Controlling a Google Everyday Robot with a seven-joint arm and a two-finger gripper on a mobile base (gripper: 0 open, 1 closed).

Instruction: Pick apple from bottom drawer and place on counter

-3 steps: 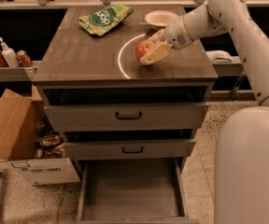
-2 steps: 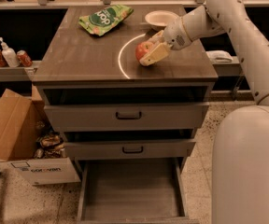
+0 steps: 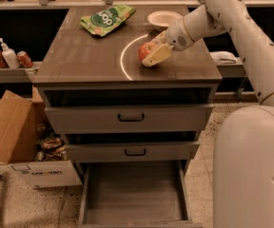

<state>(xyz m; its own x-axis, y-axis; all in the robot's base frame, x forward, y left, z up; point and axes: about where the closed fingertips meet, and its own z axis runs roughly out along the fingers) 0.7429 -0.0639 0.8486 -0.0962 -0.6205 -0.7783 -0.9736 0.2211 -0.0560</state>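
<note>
Gripper [image 3: 150,56] sits over the counter [image 3: 80,56], right of centre in the upper half of the frame. The arm [image 3: 208,20] reaches in from the upper right.

Jaws: opening around the apple [image 3: 144,50]. One cream-coloured finger [image 3: 158,55] lies along the apple's right and lower side. The other finger is hidden behind the fruit. The apple's red skin shows to the left of the visible finger, so the fruit pokes out of the jaws toward frame left.

Apple position: low, at the counter top, just right of the white arc line [image 3: 122,61]. Cannot tell whether its underside touches the surface.

Bottom drawer [image 3: 132,194]: pulled open at the bottom centre of the frame, with its grey floor in view. The two handled drawers above it [image 3: 131,118] [image 3: 135,152] are slightly ajar.

Also on the counter: a green bag [image 3: 107,18] toward the back left, and a white bowl [image 3: 163,19] at the back, just behind the gripper and apart from it.

Left of the cabinet: a cardboard box [image 3: 13,137] on the floor, and cans [image 3: 25,58] on a shelf at the left edge. The robot's white body [image 3: 251,165] fills the lower right.
</note>
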